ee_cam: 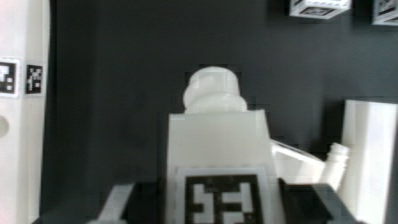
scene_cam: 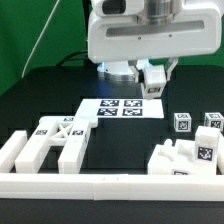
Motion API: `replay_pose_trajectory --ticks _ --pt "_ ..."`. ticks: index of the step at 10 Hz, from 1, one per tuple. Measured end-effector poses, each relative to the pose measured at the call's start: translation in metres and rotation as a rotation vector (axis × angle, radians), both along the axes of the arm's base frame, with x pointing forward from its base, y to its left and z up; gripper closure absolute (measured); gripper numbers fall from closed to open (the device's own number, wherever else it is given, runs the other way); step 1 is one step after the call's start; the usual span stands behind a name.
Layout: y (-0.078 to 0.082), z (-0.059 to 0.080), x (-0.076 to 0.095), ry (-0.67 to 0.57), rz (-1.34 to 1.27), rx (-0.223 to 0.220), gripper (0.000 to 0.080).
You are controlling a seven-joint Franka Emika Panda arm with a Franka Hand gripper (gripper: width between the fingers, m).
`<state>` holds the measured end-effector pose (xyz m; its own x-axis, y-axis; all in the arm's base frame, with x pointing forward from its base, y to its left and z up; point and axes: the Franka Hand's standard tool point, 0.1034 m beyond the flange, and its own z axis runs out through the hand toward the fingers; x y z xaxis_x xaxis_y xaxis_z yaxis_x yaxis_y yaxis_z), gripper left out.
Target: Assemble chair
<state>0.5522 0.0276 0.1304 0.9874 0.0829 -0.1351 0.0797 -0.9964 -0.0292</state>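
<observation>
My gripper (scene_cam: pixel 153 82) hangs above the table, in front of the marker board (scene_cam: pixel 122 108). It is shut on a white chair piece (ee_cam: pixel 217 140), a tagged block with a rounded peg at its end. In the wrist view the dark fingers (ee_cam: pixel 135 200) flank the tagged face of that block. A large white framed chair part (scene_cam: pixel 50 145) lies at the exterior view's left. A cluster of chunky white parts (scene_cam: pixel 190 155) lies at the exterior view's right. Two small tagged blocks (scene_cam: pixel 183 122) (scene_cam: pixel 214 120) stand behind that cluster.
A long white border rail (scene_cam: pixel 100 186) runs along the front of the black table. The wrist view shows a white slab edge (ee_cam: pixel 370 150) beside the held block, a small tagged block (ee_cam: pixel 320 8) farther off, and a tagged white strip (ee_cam: pixel 18 80) at the frame's edge.
</observation>
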Motion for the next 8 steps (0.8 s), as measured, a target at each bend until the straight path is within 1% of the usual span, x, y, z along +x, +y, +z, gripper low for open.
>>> replay_pose_trajectory --ticks 1,2,3,4,5,6,7,8 --pt "-0.001 0.001 0.005 -0.094 -0.002 -0.002 0.0515" --pt "0.003 -0.006 0.011 -0.214 -0.002 0.002 0.0515" --pt "0.001 -0.003 0.024 -0.295 0.049 0.003 0.0515" --pt "-0.005 0.008 0.044 -0.439 0.111 -0.024 0.0515" --pt "-0.01 0.007 0.043 -0.516 0.102 -0.042 0.0515" --pt "-0.017 0.008 0.042 -0.591 0.114 -0.068 0.0515" --pt "-0.022 0.007 0.041 -0.64 0.115 -0.085 0.0515" --pt "-0.02 0.002 0.039 -0.6 0.087 -0.07 0.0515"
